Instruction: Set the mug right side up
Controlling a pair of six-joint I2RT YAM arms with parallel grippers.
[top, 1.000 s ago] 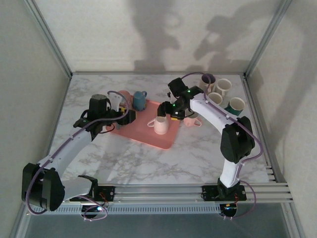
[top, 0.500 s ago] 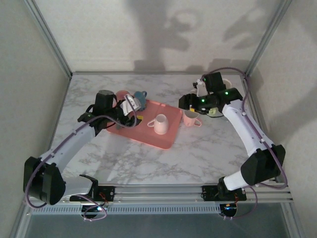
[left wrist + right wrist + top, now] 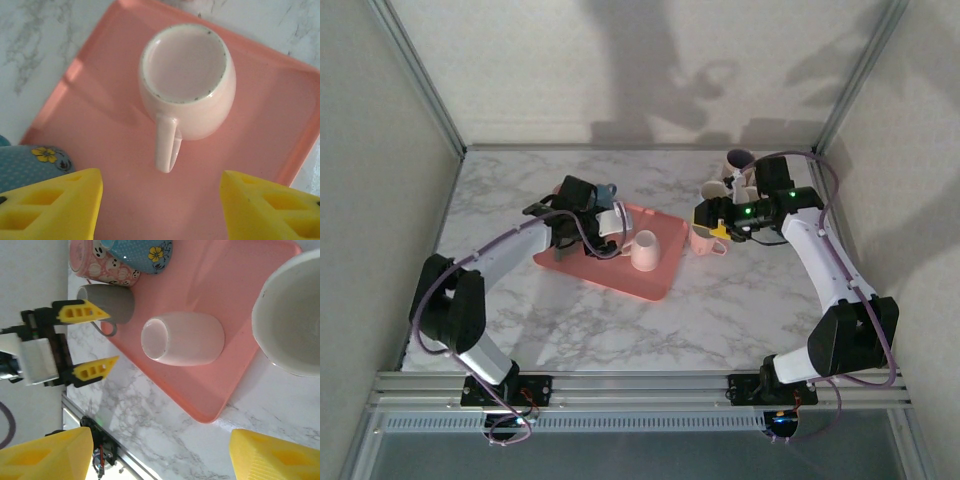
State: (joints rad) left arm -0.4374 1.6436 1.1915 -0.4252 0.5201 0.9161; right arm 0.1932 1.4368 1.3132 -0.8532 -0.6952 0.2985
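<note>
The pale mug (image 3: 186,80) stands upside down, base up, on the pink tray (image 3: 260,120), its handle (image 3: 166,145) pointing at my left gripper (image 3: 160,210). That gripper is open, just short of the handle, with nothing between its yellow fingers (image 3: 50,205). From above, the left gripper (image 3: 617,232) hovers over the tray (image 3: 605,268) just left of the mug (image 3: 647,250). My right gripper (image 3: 703,214) is open to the right of the tray, apart from the mug. In the right wrist view the mug (image 3: 182,337) lies ahead of the open right gripper (image 3: 160,455).
A pink mug (image 3: 705,240) stands upright on the marble just right of the tray. A blue flowered mug (image 3: 140,250), a pink patterned mug (image 3: 95,265) and a grey mug (image 3: 107,302) sit at the tray's far left. More cups (image 3: 740,160) stand at the back right.
My left gripper has swung right, over the tray, up to the mug's handle. My right gripper has pulled away from the mug to the tray's right side.
</note>
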